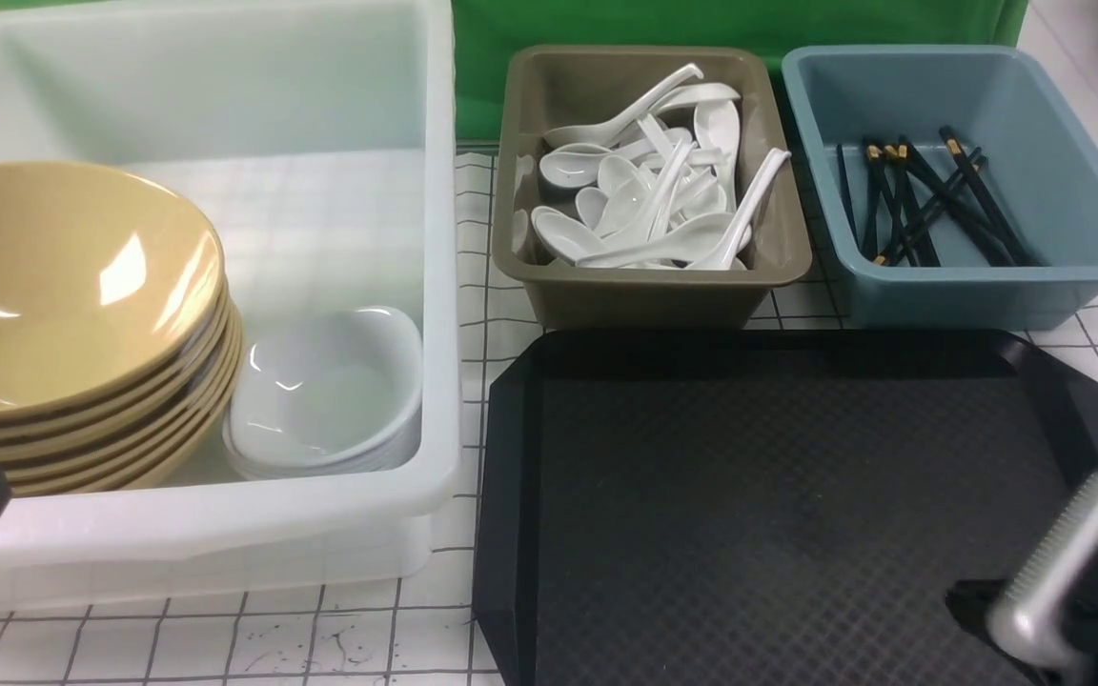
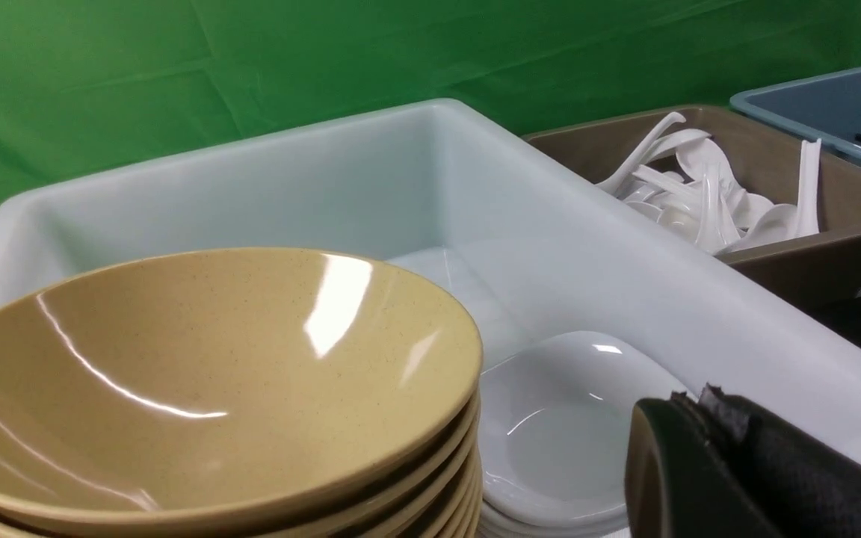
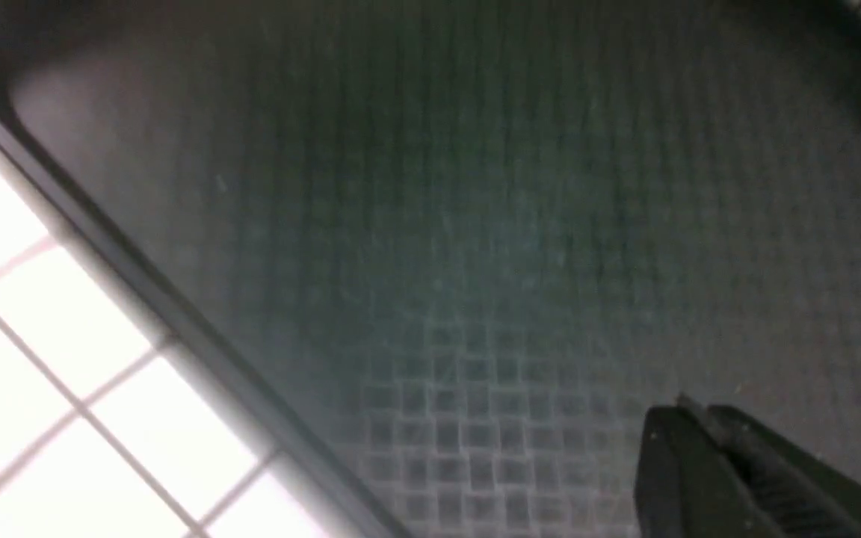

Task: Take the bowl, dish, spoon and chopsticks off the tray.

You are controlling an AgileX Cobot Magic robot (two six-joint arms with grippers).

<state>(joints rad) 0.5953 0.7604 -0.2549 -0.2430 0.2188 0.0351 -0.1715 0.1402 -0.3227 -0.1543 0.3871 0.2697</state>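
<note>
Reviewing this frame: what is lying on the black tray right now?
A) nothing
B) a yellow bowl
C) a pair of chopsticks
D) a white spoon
A: the tray shows only its bare textured surface; bowls sit in the white tub, spoons and chopsticks in their bins.

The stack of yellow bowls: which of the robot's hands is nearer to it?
Left. The left hand sits beside the stack of yellow bowls at the white tub; the right hand hovers over the tray.
</note>
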